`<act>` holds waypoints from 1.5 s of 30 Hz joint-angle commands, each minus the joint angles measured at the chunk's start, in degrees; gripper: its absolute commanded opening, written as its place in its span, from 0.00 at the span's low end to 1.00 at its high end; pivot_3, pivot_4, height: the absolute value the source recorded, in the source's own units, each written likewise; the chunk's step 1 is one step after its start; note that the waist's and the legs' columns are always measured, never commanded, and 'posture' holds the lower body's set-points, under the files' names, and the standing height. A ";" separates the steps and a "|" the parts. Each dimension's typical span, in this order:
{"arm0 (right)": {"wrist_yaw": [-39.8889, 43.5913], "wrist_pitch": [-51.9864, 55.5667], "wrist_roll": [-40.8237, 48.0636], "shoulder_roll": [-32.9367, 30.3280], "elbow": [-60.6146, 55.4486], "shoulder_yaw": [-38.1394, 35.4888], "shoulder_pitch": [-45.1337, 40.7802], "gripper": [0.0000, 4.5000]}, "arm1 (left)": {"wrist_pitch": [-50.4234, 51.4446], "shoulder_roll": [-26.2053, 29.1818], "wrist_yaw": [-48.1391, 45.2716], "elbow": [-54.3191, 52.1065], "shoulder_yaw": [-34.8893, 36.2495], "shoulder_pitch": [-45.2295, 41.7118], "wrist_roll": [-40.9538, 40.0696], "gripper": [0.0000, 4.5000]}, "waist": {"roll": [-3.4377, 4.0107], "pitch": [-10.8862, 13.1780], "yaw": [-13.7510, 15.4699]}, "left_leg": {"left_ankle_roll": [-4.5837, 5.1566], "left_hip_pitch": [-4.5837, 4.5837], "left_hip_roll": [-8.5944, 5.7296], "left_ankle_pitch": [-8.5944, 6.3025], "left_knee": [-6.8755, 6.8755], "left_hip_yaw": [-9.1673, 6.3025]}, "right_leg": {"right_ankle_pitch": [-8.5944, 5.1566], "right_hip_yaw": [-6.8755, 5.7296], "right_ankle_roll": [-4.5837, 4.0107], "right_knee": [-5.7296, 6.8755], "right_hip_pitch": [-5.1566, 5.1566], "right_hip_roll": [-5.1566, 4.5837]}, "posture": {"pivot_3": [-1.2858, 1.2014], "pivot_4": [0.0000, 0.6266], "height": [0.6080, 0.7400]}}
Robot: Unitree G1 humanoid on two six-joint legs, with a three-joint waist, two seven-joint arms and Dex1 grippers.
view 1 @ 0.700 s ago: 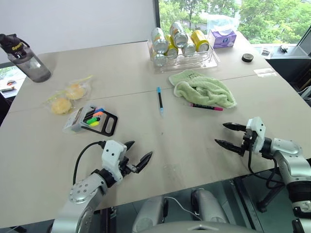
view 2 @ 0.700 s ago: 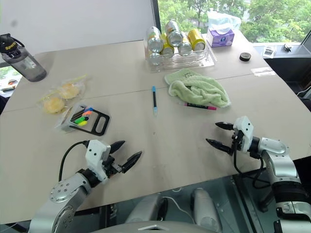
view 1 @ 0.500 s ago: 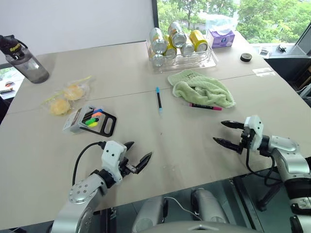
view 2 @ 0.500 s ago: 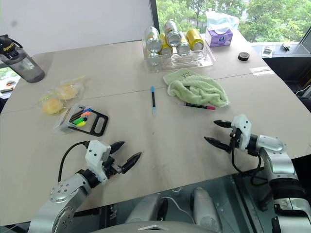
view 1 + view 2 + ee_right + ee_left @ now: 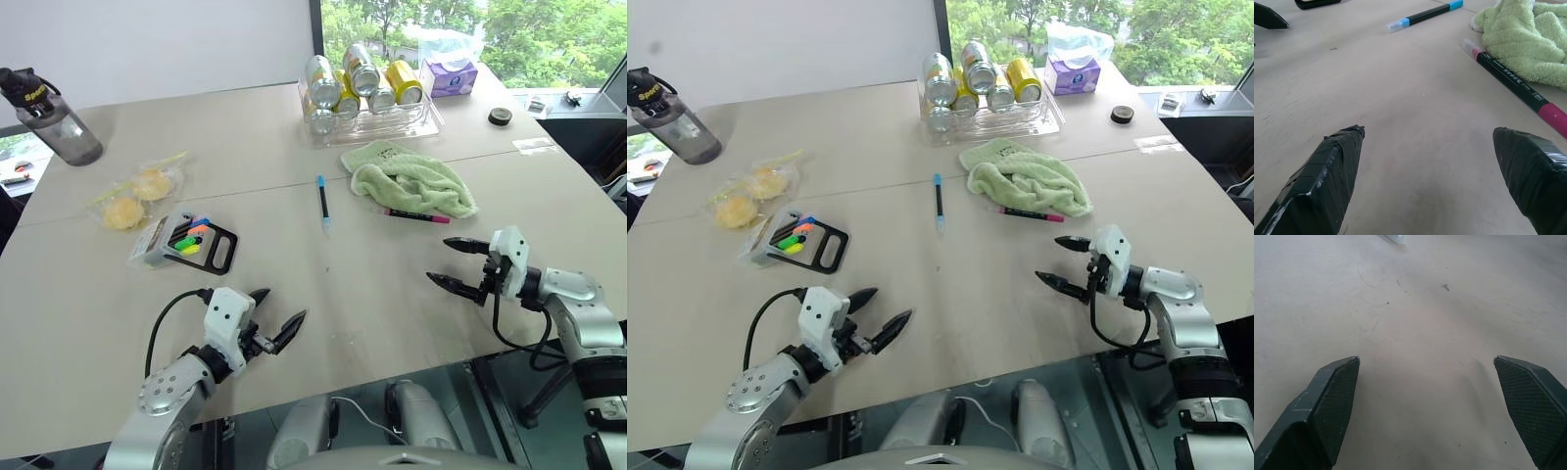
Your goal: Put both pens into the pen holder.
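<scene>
The dark pen with light blue ends (image 5: 321, 201) lies at the table's middle. The magenta and dark pen (image 5: 416, 215) lies against the near edge of a green towel (image 5: 411, 181). To the left is the flat grey and black pen holder (image 5: 183, 241), showing short neon markers. My right gripper (image 5: 438, 259) hovers open and empty a short way nearer than the magenta pen (image 5: 1513, 81), pointing left. My left gripper (image 5: 281, 308) is open and empty low over bare table, nearer than the pen holder and to its right.
A clear tray of cans (image 5: 367, 98) stands at the back behind the towel, with a purple tissue box (image 5: 448, 73) to its right. A water bottle (image 5: 49, 117) is at the far left, and a bag of yellow items (image 5: 137, 191) lies behind the pen holder.
My right gripper has crept slightly farther over the table, toward the magenta pen. The left gripper, pens and pen holder have stayed put.
</scene>
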 commanded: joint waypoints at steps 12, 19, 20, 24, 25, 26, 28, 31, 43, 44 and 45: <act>1.22 -2.37 -1.02 -2.29 -0.82 0.01 2.38 0.99 | -2.66 2.14 -2.06 0.07 1.71 -0.33 0.90 1.00 | 0.00 0.00 0.00 | 0.00 0.00 0.00 0.00 0.00 0.00 | 0.00 0.00 0.00 0.00 0.00 0.00 | 0.52 0.24 0.99; -6.39 3.60 0.59 1.63 -4.76 -0.46 -7.37 0.99 | -1.40 4.57 -4.74 0.06 5.88 -3.39 -3.56 1.00 | 0.09 0.06 -0.54 | -0.01 0.04 0.01 0.01 0.00 0.09 | 0.00 -0.01 0.00 0.03 -0.01 0.02 | 0.52 0.24 0.99; -8.98 4.76 -0.44 2.78 -4.17 -0.11 -10.42 0.99 | -1.21 4.85 -5.27 0.31 6.76 -4.53 -4.61 1.00 | 0.10 0.06 -0.55 | -0.01 0.06 0.01 0.01 0.00 0.10 | 0.00 -0.02 0.00 0.04 -0.01 0.03 | 0.52 0.24 0.99; -17.89 3.71 -9.03 6.61 5.63 3.90 -23.35 0.99 | 4.58 7.38 -8.01 -0.77 10.99 -9.67 -13.85 1.00 | 0.08 0.07 -0.33 | -0.03 0.01 0.00 0.02 0.00 0.06 | 0.00 -0.17 0.00 0.07 -0.08 0.05 | 0.52 0.24 0.99; -19.37 3.38 -10.70 7.27 8.56 4.80 -25.68 0.99 | 6.74 8.39 -8.63 -1.62 12.00 -10.60 -16.75 1.00 | 0.06 0.07 -0.36 | -0.03 -0.01 0.00 0.02 0.00 0.01 | 0.00 -0.21 -0.01 0.07 -0.07 0.04 | 0.52 0.24 0.99; -20.79 3.03 -13.20 7.81 13.16 6.28 -28.75 0.99 | 8.77 9.87 -8.61 -2.34 13.15 -11.88 -18.68 1.00 | 0.06 0.07 -0.32 | -0.03 -0.02 0.00 0.02 0.00 0.01 | 0.00 -0.22 -0.01 0.08 -0.10 0.05 | 0.52 0.24 0.99; -22.93 2.86 -16.36 9.25 22.08 8.10 -34.25 0.99 | 11.75 12.94 -8.50 -3.23 15.35 -14.12 -21.39 1.00 | 0.04 0.07 -0.28 | -0.04 -0.12 -0.02 0.02 -0.02 -0.05 | 0.00 -0.25 -0.02 0.02 -0.16 0.03 | 0.52 0.24 0.99; -25.58 2.54 -18.32 12.07 33.54 8.94 -41.20 0.99 | 15.29 16.43 -8.47 -4.18 18.60 -15.92 -25.61 1.00 | 0.03 0.10 -0.45 | -0.03 -0.30 -0.06 0.02 -0.05 0.00 | 0.01 -0.18 -0.02 -0.02 -0.34 0.02 | 0.52 0.24 0.99; -31.44 5.88 -20.65 17.22 57.10 6.98 -54.28 0.66 | 20.00 18.56 -3.29 -10.98 22.78 -13.61 -29.71 1.00 | 0.05 0.10 -2.00 | -0.05 -0.70 -0.06 0.03 -0.12 0.16 | 0.01 0.02 -0.02 0.10 -0.89 0.05 | 0.52 0.24 0.99; -31.33 5.80 -20.70 17.31 57.37 6.89 -54.44 0.60 | 20.08 18.47 -2.93 -11.27 22.72 -13.48 -29.87 1.00 | 0.06 0.10 -1.94 | -0.05 -0.69 -0.06 0.03 -0.12 0.17 | 0.01 0.02 -0.02 0.11 -0.88 0.05 | 0.52 0.24 0.99; -31.35 5.63 -20.80 17.33 57.56 6.83 -54.53 0.51 | 20.15 18.48 -2.66 -11.42 22.65 -13.32 -29.85 1.00 | 0.06 0.10 -1.93 | -0.05 -0.69 -0.06 0.04 -0.11 0.16 | 0.01 0.02 -0.02 0.13 -0.88 0.04 | 0.52 0.24 0.99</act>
